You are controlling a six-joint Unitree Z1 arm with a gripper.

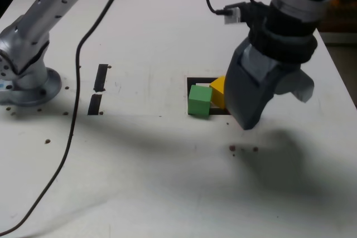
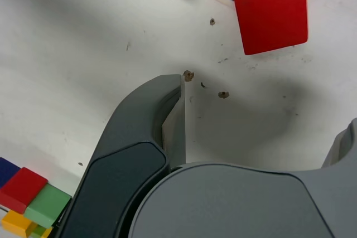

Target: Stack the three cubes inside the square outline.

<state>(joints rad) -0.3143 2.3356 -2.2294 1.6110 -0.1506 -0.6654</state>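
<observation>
On a smooth, pale worktop (image 1: pixel 145 165), marked by small, rough-edged brown pits (image 1: pixel 232 148): a thin black square outline (image 1: pixel 202 80) with a whitish inside, right of centre in the exterior view. At its left part, a matte green cube (image 1: pixel 199 101) with flat faces and crisp edges, covering some of the tape. Just to the right of that, a yellow cube (image 1: pixel 218 91), partly hidden by the arm. In the wrist view, a matte red cube (image 2: pixel 271 15) with a slightly worn edge, right beside the black tape and close to the yellow one; hidden behind the arm in the exterior view.

Above the worktop, at the right of the exterior view, a pincer (image 2: pixel 269 98) of smooth grey and darker grey curved shells. Released, with fingers wide apart and only bare surface between them. Beneath it, a soft, blurred shadow (image 1: pixel 284 160).

In the wrist view, well apart from the red cube, a group of other blocks (image 2: pixel 47 205) in blue, red, green and yellow.

Left of centre in the exterior view, two short black strips (image 1: pixel 101 77). At the left edge, a rounded, shiny silvery base (image 1: pixel 34 90). Curving from the top to the lower left, a slim black cable (image 1: pixel 73 87). Past the worktop's edge at the far right, a dim, dark area of the room (image 1: pixel 343 62).
</observation>
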